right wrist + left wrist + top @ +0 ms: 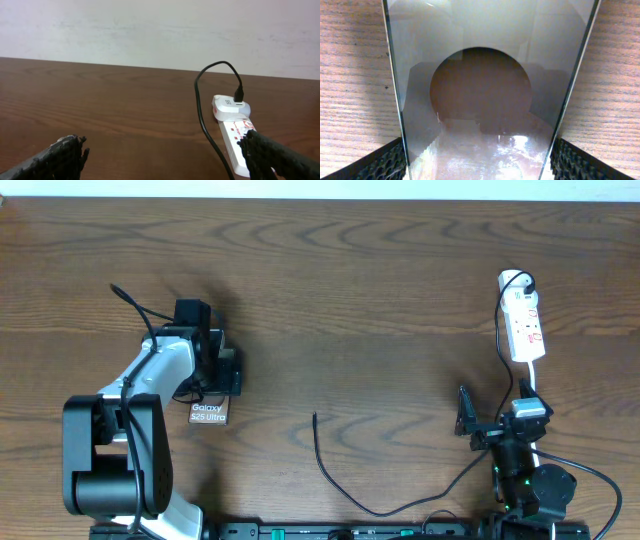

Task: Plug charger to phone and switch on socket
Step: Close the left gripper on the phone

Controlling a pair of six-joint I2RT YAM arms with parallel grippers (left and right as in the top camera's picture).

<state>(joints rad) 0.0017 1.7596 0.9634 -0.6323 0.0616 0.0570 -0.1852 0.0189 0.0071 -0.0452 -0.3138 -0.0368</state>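
The phone [209, 413] reads "Galaxy S25 Ultra"; the socket [524, 330] print seems illegible.

The dark brown wooden bench [350, 300] shows smooth, streaky grain with a low sheen. The flat rectangular phone [485, 100] has a glossy, mirror-like face. At 2 o'clock, the white oblong socket strip [235, 145] is smooth plastic, and the thin black charger cable [197, 100] looks matt. The right claw [165, 157] has rough, knurled black pads [277, 160].
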